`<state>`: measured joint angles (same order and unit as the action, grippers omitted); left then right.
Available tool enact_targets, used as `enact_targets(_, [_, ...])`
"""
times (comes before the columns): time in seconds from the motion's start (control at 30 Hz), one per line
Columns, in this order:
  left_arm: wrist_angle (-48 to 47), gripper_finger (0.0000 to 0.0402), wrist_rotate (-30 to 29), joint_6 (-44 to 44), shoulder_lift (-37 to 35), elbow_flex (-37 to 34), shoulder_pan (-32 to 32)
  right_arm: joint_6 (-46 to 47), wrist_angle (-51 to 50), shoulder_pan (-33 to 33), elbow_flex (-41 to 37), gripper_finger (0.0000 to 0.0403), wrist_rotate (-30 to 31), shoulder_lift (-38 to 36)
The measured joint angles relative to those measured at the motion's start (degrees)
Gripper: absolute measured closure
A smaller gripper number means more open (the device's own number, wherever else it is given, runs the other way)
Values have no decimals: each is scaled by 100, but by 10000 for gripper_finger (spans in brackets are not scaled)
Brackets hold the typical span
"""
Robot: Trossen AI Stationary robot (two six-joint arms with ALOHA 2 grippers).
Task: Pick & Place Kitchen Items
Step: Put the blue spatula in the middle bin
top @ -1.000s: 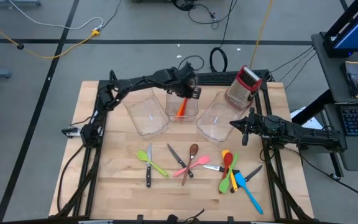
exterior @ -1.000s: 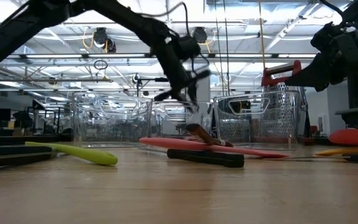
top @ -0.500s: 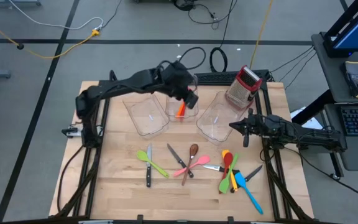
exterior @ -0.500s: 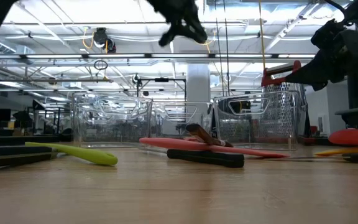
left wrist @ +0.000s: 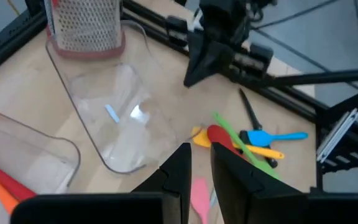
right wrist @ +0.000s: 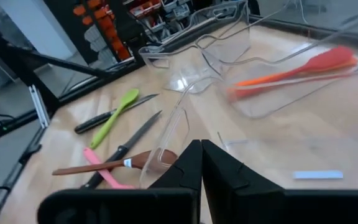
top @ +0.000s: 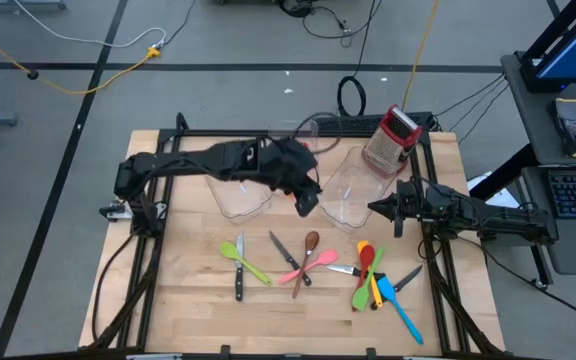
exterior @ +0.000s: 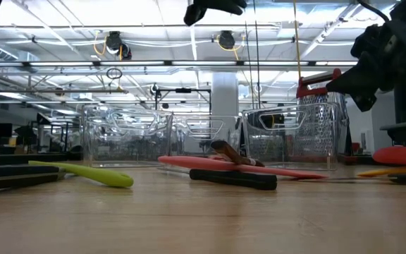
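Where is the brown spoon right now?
In the high view the brown spoon lies near the table's middle, crossing the pink spatula and beside a black-handled knife, in front of the clear bins.

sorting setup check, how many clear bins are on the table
3: left bin toward the back left, middle bin mostly covered by the left arm, right bin in front of the grater.

red-topped grater [top: 389, 139], clear bins [top: 240, 185], blue spatula [top: 400, 307], lime spoon [top: 243, 259].
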<state>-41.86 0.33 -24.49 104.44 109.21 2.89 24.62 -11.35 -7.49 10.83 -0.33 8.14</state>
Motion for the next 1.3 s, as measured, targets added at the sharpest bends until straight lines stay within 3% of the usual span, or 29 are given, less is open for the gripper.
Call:
enact_targets(0.17, [246, 339, -564, -172, -69, -264, -327, 439, 46, 0, 0, 399, -1, 0])
enact_targets(0.3, [696, 339, -637, -322, -115, -738, -447, 875, 46, 0, 0, 399, 6, 0])
enact_targets(0.6, [2165, 339, -49, -457, -244, -2037, -459, 1472, 46, 0, 0, 399, 6, 0])
enact_targets(0.77, [2511, 339, -43, -474, -523, -2623, -467, 1608, 116, 0, 0, 399, 6, 2])
enact_targets(1.03, [3785, 339, -397, -668, -1755, -4311, -671, 1077, 670, -2, 4, 399, 14, 122])
enact_targets(1.3, [4434, 339, -1102, -735, -3022, -5871, -1162, 1504, 1056, -2, 3, 399, 19, 219])
